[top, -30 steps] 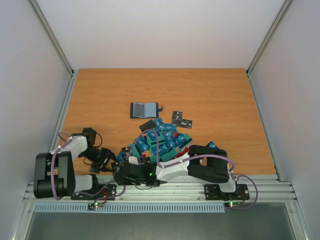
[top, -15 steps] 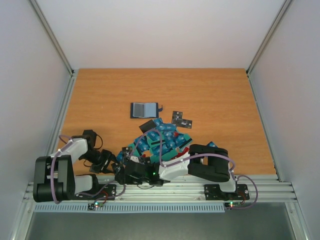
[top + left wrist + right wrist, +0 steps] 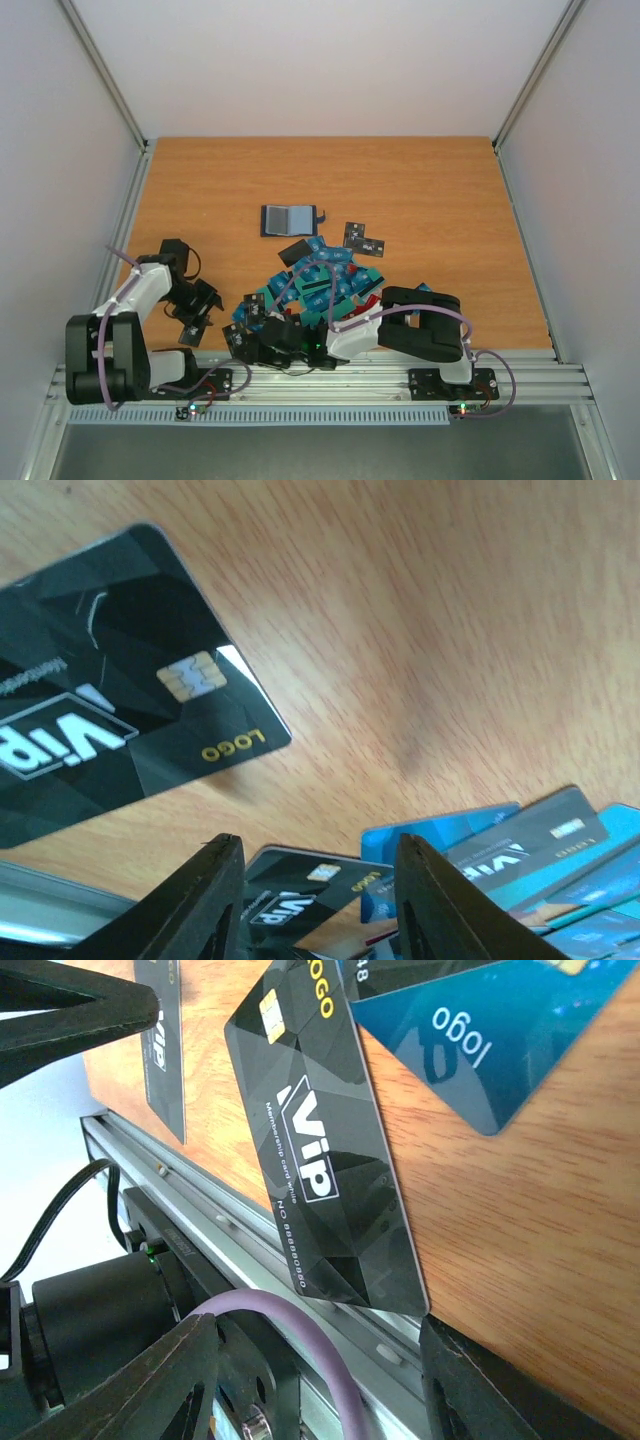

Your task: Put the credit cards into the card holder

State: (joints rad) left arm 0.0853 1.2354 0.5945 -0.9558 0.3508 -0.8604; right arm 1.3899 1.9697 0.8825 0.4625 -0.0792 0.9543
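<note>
Many flat plastic credit cards (image 3: 325, 280), blue, teal, black and red, sit heaped on the wooden bench (image 3: 430, 190). Beyond the heap and clear of it, the dark navy folding card holder (image 3: 290, 219) lies open, grey-blue inside up. Left of the heap, the left tool (image 3: 315, 845) has its jaws partly open and grips nothing, with a black VIP card (image 3: 110, 720) close by. At the heap's near-left corner the right tool (image 3: 315, 1328) gapes empty too, above a second black VIP card (image 3: 330, 1150).
</note>
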